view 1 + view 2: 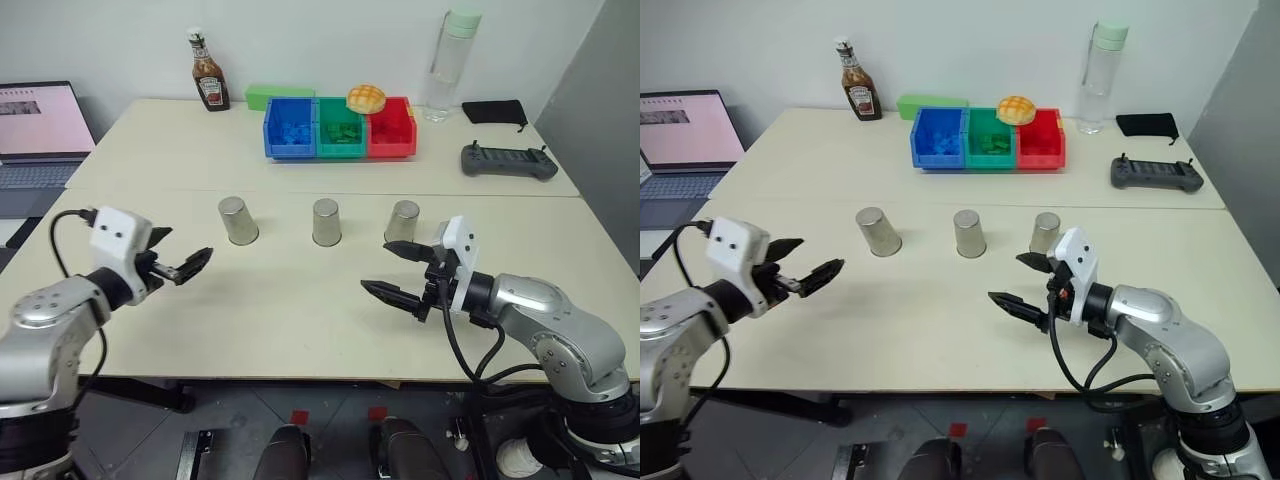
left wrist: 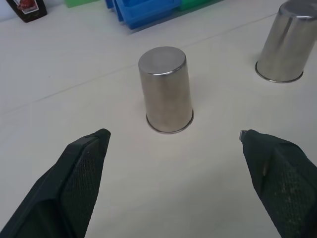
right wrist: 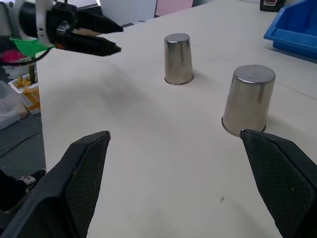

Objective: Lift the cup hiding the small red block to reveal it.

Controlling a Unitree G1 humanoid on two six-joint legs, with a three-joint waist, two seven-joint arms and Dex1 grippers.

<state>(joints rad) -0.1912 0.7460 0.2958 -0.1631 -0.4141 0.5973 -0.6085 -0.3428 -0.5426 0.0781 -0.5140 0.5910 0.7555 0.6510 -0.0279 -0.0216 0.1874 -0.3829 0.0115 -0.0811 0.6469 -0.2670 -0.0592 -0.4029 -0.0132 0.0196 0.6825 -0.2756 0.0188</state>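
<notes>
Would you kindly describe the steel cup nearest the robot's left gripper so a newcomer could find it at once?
Start at the row of three coloured bins at the back of the table. In front of them stand three upturned steel cups in a line. The one meant is the left cup, below the blue bin, nearest the left gripper; the middle cup and right cup look alike.

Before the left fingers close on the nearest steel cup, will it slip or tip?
The cup looks smooth and shiny, so it may slip in a light grip. It stands upside down on its wider rim, so it probably resists tipping. Being rigid metal, it likely won't deform.
</notes>
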